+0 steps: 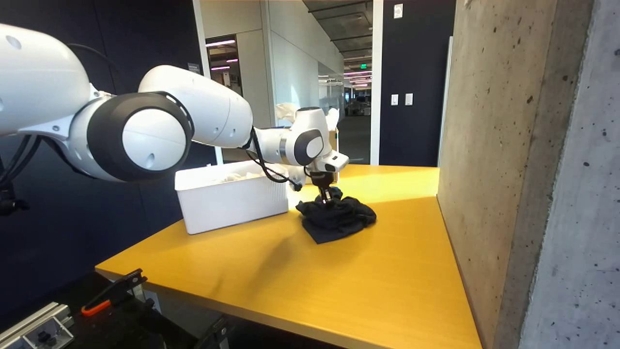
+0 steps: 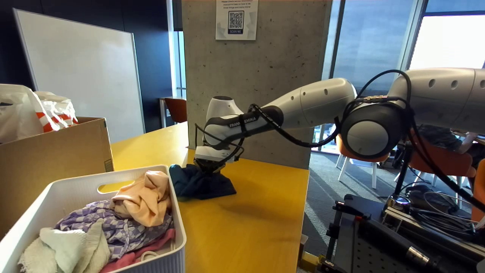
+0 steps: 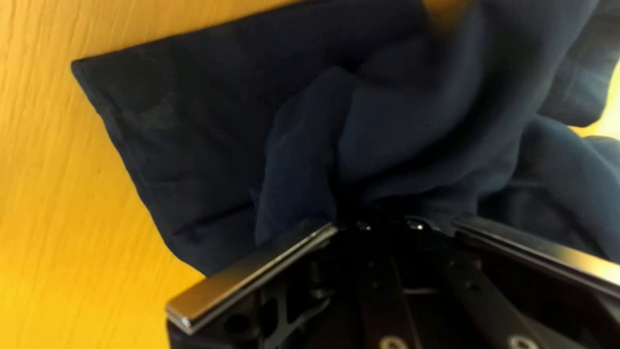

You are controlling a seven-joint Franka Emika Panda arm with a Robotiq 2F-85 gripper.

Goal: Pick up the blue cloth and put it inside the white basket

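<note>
Along the edge of the desk (image 1: 378, 291) opposite the concrete pillar (image 2: 261, 83): a white basket (image 1: 235, 206), upright, set in from the corner on the side of the robot arm (image 2: 310, 100), its handled short end facing the pillar edge.
Basket contents: a peach cloth (image 2: 146, 199) heaped at the handled end, a purple-and-white checked cloth (image 2: 125, 235) across the middle, a pale grey-green cloth (image 2: 70, 242) at the end away from the pillar, a pinkish-red cloth (image 2: 130, 258) low along the wall nearest the arm.
Cardboard box (image 2: 49, 167): beside the basket, farther from the edge that the arm reaches over; white plastic bags (image 2: 15, 110), orange-striped in part, rise above its rim.
Blue cloth (image 1: 336, 218): very dark, crumpled on the desk between the basket's handled end and the pillar edge; whether it touches the basket I cannot tell. One flat corner points toward the edge under the arm.
Gripper (image 3: 393, 225): pointing down among the folds, fingertips against the cloth; black fingers blend into dark fabric, but they pinch a fold of it.
</note>
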